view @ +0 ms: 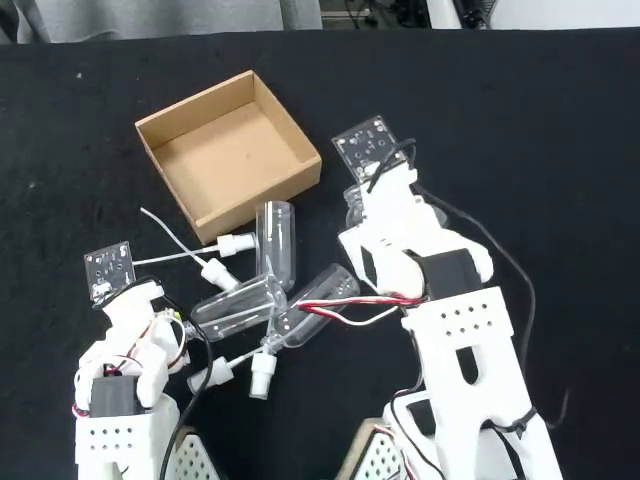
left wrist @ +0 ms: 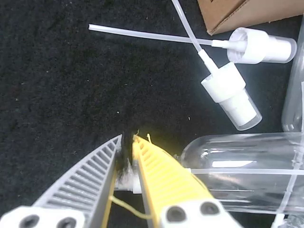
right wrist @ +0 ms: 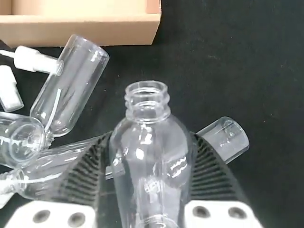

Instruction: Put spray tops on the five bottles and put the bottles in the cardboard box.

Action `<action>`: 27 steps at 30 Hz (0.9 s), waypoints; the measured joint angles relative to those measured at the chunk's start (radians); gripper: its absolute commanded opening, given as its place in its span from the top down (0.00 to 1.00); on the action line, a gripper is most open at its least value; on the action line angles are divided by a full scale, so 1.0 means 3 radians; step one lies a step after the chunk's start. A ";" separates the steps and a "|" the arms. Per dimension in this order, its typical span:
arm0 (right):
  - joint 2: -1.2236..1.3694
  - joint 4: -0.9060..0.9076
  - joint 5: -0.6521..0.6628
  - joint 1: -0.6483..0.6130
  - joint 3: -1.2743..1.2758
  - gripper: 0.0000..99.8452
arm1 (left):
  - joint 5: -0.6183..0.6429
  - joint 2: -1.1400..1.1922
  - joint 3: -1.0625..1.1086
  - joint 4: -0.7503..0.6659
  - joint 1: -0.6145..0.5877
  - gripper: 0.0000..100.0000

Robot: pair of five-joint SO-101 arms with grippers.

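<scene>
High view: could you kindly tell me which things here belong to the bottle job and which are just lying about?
Belong to the job:
- cardboard box
- held bottle
- lying bottles
- loose spray tops

Not part of the job:
- black table cover
- grey curtain behind the table

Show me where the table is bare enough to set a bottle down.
Bare: table left of the cardboard box, table right of the right claw gripping an uncapped bottle, and the box floor. Crowded beside the box's near wall: lying bottles, spray tops.
</scene>
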 measured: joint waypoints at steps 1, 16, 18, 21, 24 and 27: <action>0.0000 0.0000 -0.0015 0.0000 0.0000 0.92 | 0.0000 0.0000 0.0000 0.0000 0.0000 0.97; -0.0946 -0.0005 -0.0031 -0.0005 0.0598 0.94 | 0.0000 0.0000 0.0000 0.0000 0.0000 0.97; -0.1125 -0.0005 -0.0041 -0.0005 0.0680 0.94 | 0.0000 0.0000 0.0000 0.0000 0.0000 0.97; -0.1366 -0.0005 -0.0046 -0.0005 0.0793 0.94 | 0.0000 0.0000 0.0000 0.0000 0.0000 0.97; -0.1586 -0.0015 -0.0148 -0.0005 0.0915 0.94 | 0.0000 0.0000 0.0000 0.0000 0.0000 0.97; -0.1831 -0.0102 -0.0225 -0.0005 0.1084 0.94 | 0.0000 0.0000 0.0000 0.0000 0.0000 0.97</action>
